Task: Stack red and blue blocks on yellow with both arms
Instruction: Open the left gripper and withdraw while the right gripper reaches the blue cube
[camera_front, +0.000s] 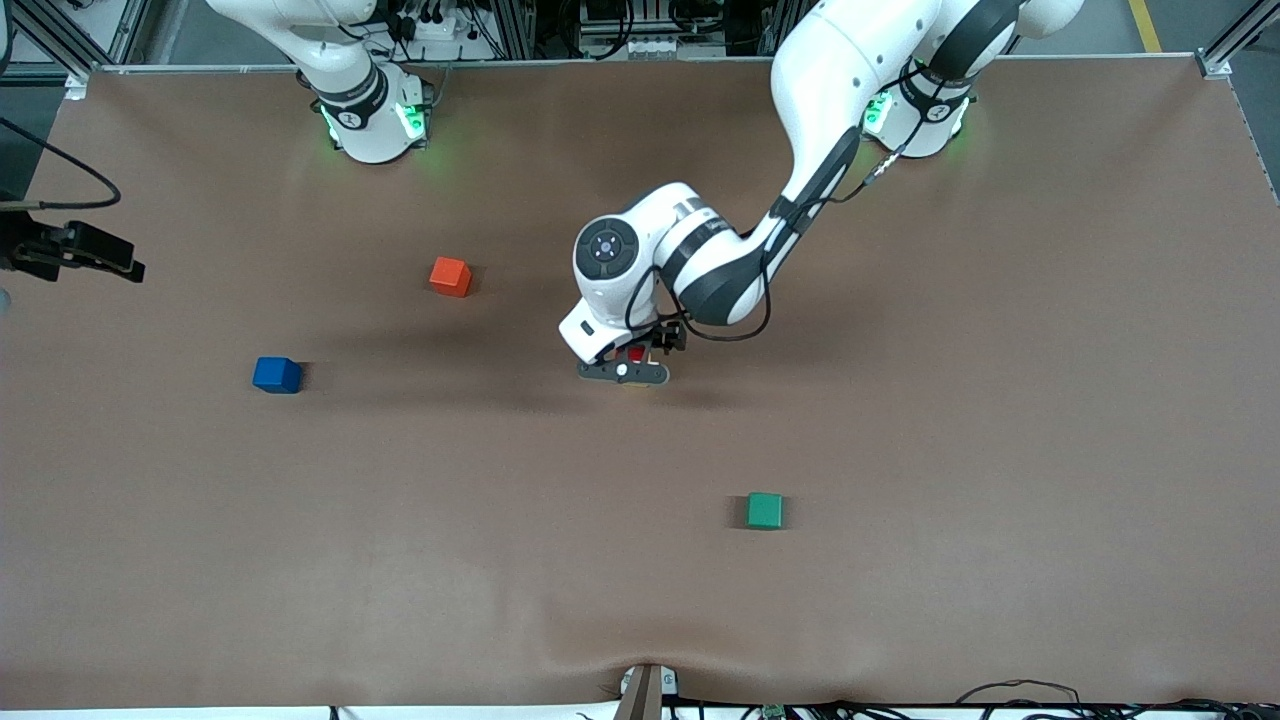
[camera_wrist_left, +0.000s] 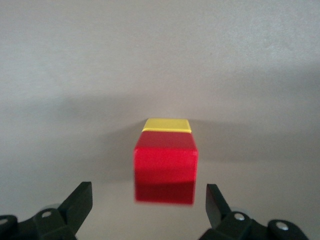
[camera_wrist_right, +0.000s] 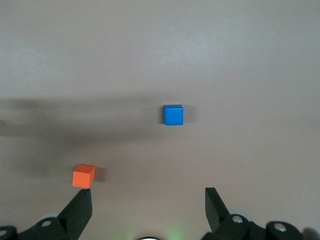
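The red block (camera_wrist_left: 165, 167) sits on the yellow block (camera_wrist_left: 166, 125) at the middle of the table; only a strip of the yellow top shows. My left gripper (camera_wrist_left: 148, 189) is open, one finger on each side of the red block and neither touching it. In the front view the left gripper (camera_front: 628, 372) covers most of the red block (camera_front: 634, 353). The blue block (camera_front: 276, 375) lies alone toward the right arm's end of the table. My right gripper (camera_wrist_right: 148, 197) waits high over that end, open and empty, with the blue block (camera_wrist_right: 173, 114) below it.
An orange-red cube (camera_front: 450, 276) lies farther from the front camera than the blue block. A green cube (camera_front: 765, 510) lies nearer to the front camera than the stack. A small bracket (camera_front: 645, 690) sits at the table's near edge.
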